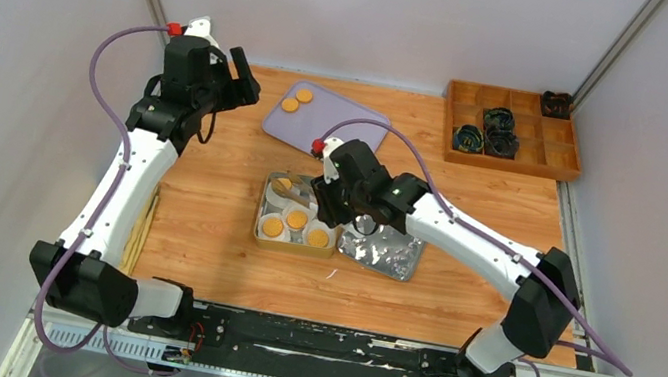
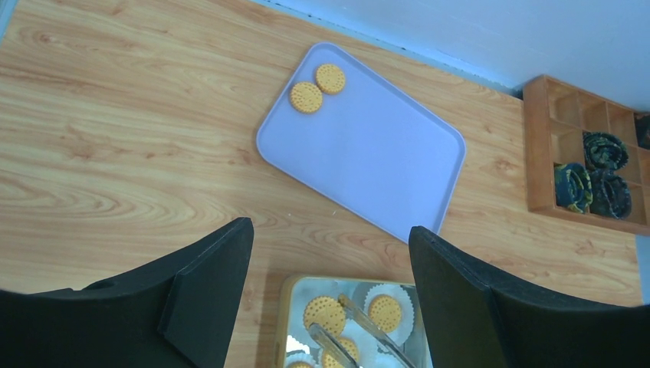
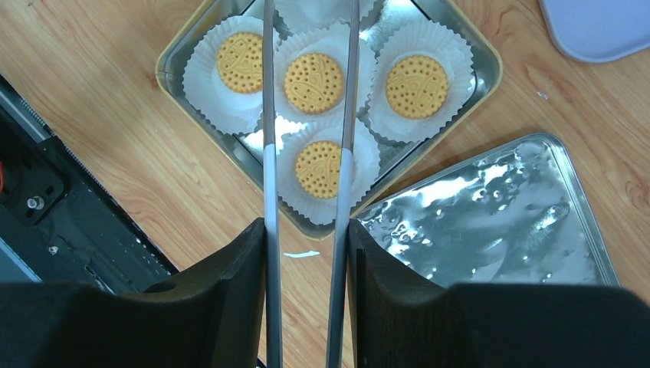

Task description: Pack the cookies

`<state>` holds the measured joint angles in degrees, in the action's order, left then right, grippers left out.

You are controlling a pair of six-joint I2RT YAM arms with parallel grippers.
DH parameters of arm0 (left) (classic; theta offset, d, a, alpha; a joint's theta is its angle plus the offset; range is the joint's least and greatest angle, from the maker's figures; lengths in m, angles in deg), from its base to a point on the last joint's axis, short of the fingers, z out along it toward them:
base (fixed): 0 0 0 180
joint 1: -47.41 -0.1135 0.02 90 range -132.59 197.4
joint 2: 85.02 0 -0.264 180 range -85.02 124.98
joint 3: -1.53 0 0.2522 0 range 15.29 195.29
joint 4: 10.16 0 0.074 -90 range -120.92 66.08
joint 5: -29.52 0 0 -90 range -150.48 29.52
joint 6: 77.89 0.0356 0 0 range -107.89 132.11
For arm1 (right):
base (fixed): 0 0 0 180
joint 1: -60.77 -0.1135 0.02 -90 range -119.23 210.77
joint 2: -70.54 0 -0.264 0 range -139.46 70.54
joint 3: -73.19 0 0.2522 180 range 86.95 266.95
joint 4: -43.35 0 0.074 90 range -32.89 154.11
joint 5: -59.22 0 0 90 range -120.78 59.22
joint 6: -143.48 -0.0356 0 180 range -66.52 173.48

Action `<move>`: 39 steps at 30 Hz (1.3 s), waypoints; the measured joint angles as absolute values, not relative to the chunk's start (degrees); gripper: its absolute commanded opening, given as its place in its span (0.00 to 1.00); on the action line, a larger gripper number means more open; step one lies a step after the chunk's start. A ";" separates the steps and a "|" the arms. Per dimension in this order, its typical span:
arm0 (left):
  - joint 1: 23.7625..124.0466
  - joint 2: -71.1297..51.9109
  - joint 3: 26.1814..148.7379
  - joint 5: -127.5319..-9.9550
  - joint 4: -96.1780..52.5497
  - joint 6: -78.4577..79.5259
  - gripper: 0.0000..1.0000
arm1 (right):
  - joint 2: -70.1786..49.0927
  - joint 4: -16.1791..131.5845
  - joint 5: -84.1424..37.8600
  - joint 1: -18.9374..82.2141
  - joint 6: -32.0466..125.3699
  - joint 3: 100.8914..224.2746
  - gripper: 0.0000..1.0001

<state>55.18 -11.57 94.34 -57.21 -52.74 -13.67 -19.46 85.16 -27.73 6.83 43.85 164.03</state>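
right tool [image 3: 306, 238] grips tongs [image 3: 268, 115], spread above the tin [image 3: 484, 70]; left tool [image 2: 329, 230] gapes empty. pinch the tray [image 2: 368, 153] cookies [image 2: 306, 97] gently by their edges.

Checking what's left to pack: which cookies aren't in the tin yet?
The two cookies side by side on the purple tray; the rest sit in white cups inside the tin.
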 measured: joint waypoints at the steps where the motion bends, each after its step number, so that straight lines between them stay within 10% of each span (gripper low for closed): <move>1: 55.18 -11.57 94.36 -57.30 -52.74 -13.67 0.80 | -19.59 85.16 -27.73 6.83 43.85 164.03 0.01; 16: 55.18 -11.57 94.34 -57.41 -52.74 -13.60 0.80 | -26.10 85.14 -27.78 6.83 43.87 165.75 0.08; 39: 55.18 -11.57 94.34 -59.03 -52.71 -12.97 0.81 | -27.98 86.25 -27.97 6.77 43.26 169.40 0.47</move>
<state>55.18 -11.57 94.34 -59.03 -52.71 -12.97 -27.98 86.25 -27.97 6.77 43.26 169.40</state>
